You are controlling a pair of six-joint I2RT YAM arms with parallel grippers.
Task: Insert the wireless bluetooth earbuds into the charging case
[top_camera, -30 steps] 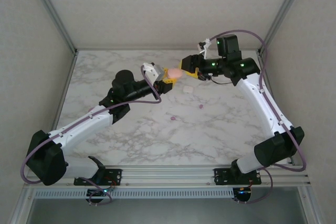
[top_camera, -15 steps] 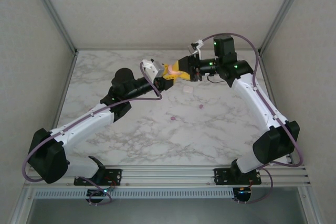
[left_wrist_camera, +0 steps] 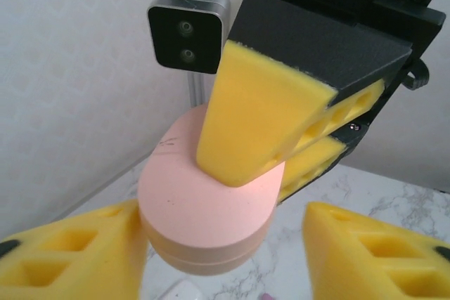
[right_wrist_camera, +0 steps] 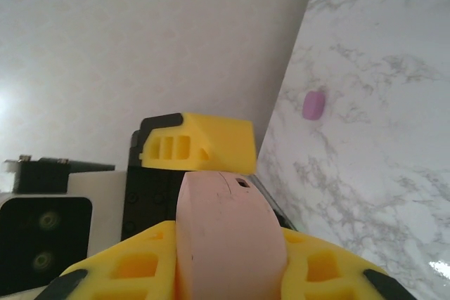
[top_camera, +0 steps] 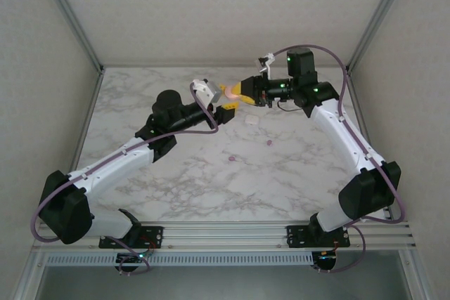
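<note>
**Marble table, case aloft, earbuds not yet in**

Grey-veined marble table [top_camera: 302, 180] and plain pale walls frame the scene. The right gripper [right_wrist_camera: 228, 240] clamps its ribbed yellow fingers on the flat faces of the pink case [left_wrist_camera: 211, 216]. The case is a smooth matte disc with a seam round its rim, seemingly closed and held in mid-air. The left gripper [left_wrist_camera: 223, 223] stands open, one finger just beside the case. Tiny rounded earbuds [top_camera: 268, 142] lie on the marble, well apart from the case. By the look of it none is inserted, so opening and loading are yet to do.
</note>
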